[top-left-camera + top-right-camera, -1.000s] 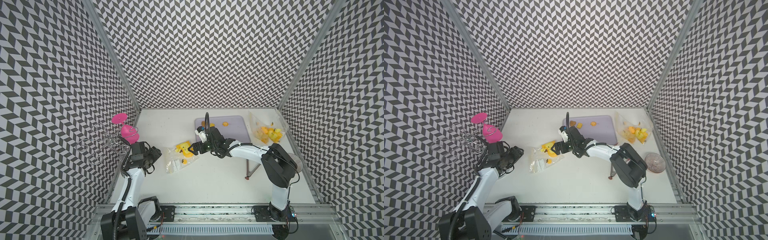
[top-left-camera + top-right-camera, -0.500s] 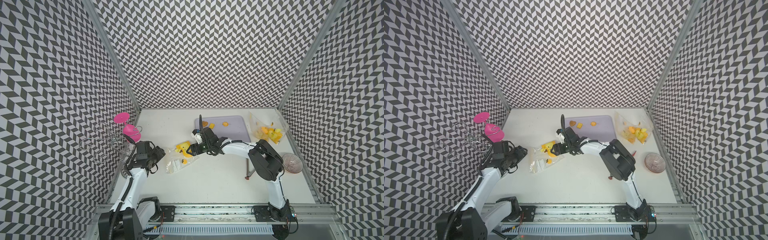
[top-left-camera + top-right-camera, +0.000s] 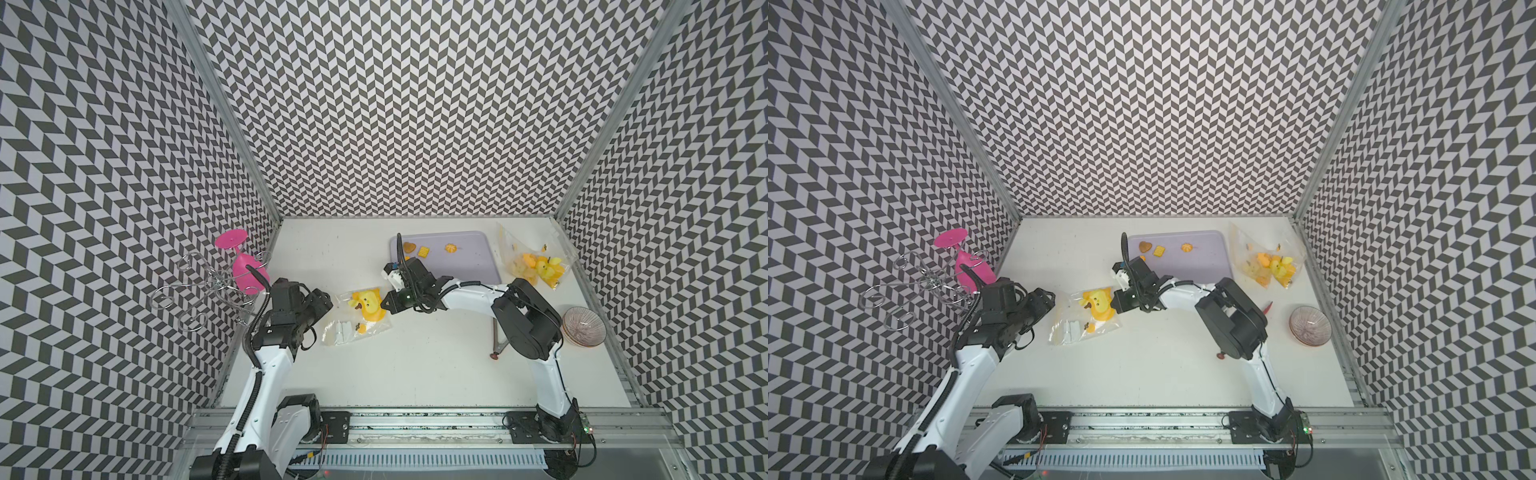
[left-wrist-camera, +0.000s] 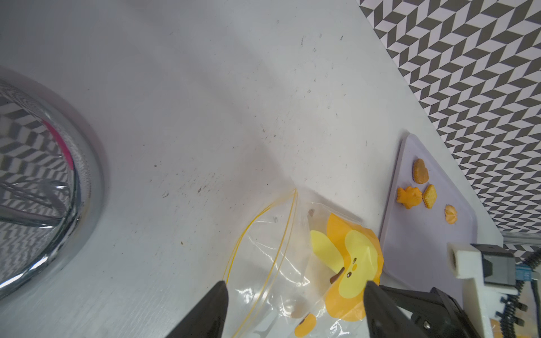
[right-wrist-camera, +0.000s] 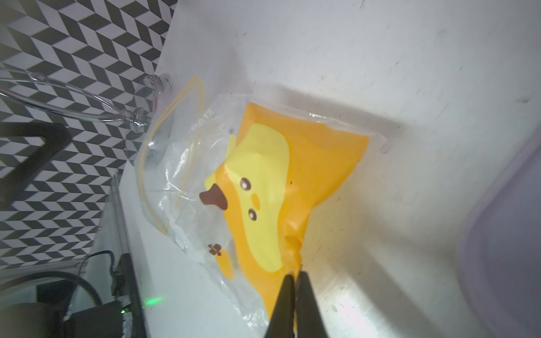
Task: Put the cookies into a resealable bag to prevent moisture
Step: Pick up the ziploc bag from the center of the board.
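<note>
Orange, yellow and brown flat cookies (image 3: 423, 251) lie loose on a lilac plastic tray (image 3: 469, 262) at the back of the white table (image 3: 415, 365). The left wrist view shows four of them close together near one corner of the tray: a brown heart (image 4: 420, 171), an orange star-like piece (image 4: 409, 197), a yellow square (image 4: 429, 196) and an orange round (image 4: 450, 214).

Just beside the tray's near left corner, a clear resealable bag printed with a yellow duck on orange (image 3: 361, 311) lies flat on the table. Its yellow-lined mouth gapes toward the left arm.

The right gripper (image 5: 295, 276) has its fingers pressed together on the bag's orange edge, on the side nearest the tray. The left gripper (image 3: 328, 301) is at the mouth end with its fingers spread wide. In its wrist view the bag's mouth shows between them. Whether they touch the plastic cannot be told.

A second clear bag holding yellow and orange pieces (image 3: 536, 266) lies to the right of the tray, by the right wall. Nearer along that wall stands a ribbed pinkish glass bowl (image 3: 582, 326). On the left, a pink wine glass (image 3: 243, 266) sits tilted in a chrome wire rack (image 3: 199, 286).
</note>
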Motion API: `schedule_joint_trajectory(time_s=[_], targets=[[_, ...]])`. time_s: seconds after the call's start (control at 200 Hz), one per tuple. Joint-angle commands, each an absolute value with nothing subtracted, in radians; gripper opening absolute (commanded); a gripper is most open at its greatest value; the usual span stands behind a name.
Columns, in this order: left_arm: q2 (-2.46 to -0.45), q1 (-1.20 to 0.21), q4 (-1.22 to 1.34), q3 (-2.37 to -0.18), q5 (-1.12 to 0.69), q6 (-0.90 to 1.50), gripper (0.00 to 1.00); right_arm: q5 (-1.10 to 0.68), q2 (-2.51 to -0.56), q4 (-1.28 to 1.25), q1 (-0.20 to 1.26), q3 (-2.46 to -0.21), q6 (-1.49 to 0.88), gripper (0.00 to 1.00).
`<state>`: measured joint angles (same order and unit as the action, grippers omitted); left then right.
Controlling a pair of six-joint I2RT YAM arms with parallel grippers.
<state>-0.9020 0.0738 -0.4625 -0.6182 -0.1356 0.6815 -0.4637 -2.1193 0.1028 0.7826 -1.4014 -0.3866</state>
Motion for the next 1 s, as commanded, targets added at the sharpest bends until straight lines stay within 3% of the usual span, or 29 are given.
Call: schedule_joint_trajectory(time_s=[0.0,0.496,0.841,0.996], targets=[[-0.897,0.066,-0.479,-0.659,-0.129,0.654,0.77,-0.467,-2.085,0.063,0.784,-1.378,-0.377,0.0],[-1.104,0.077,-0.514,-0.803,-0.093,0.616,0.99,-0.447,-1.995,0.053,0.783,-1.298,-0.389,0.0],[-1.166,0.0,-0.401,-0.822,-0.241,0.457,0.99,-0.436,-1.819,-0.099,0.766,-1.076,-0.489,0.0],[-1.171,-0.076,-0.417,-0.836,-0.196,0.428,0.99,-0.435,-1.769,-0.127,0.75,-1.0,-0.505,0.0]])
